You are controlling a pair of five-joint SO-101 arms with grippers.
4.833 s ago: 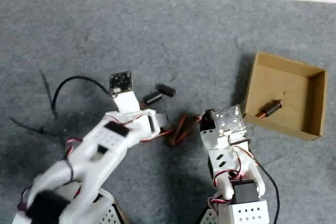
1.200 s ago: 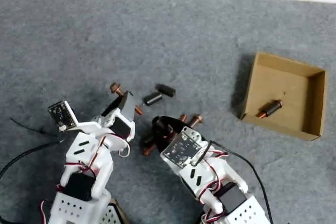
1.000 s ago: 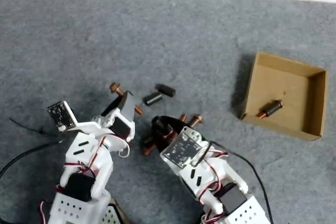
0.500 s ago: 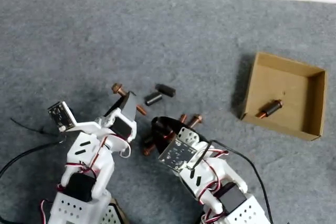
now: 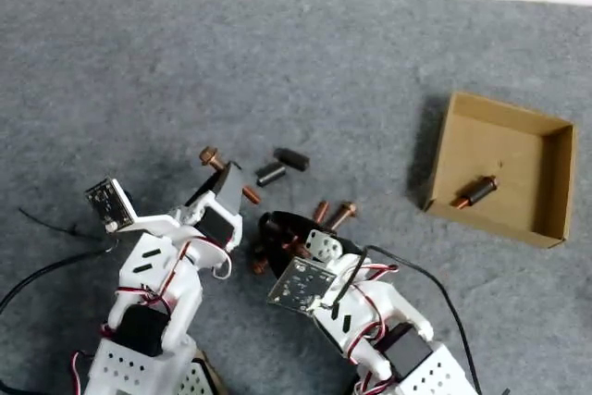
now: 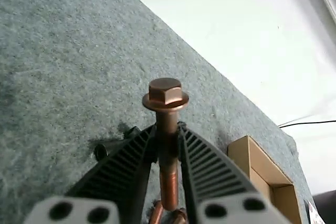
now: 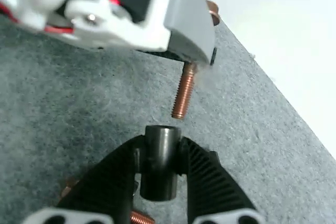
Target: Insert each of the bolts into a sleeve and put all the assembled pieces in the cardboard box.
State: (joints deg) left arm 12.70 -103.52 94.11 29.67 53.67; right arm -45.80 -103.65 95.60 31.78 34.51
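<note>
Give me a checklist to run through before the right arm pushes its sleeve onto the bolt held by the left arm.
1. Bolt secure in the left gripper: ok, shut on the shank, head clear of the fingers.
2. Sleeve secure in the right gripper: ok, open bore facing the bolt.
3. Bolt tip lined up with the bore: not ok, tip is apart from the bore and slightly off its axis.
4. Gap between tip and bore free: ok, nothing between them.
5. Cardboard box ready: ok, one assembled piece inside, with room left.
6. Bore unobstructed inside: cannot tell.
</note>
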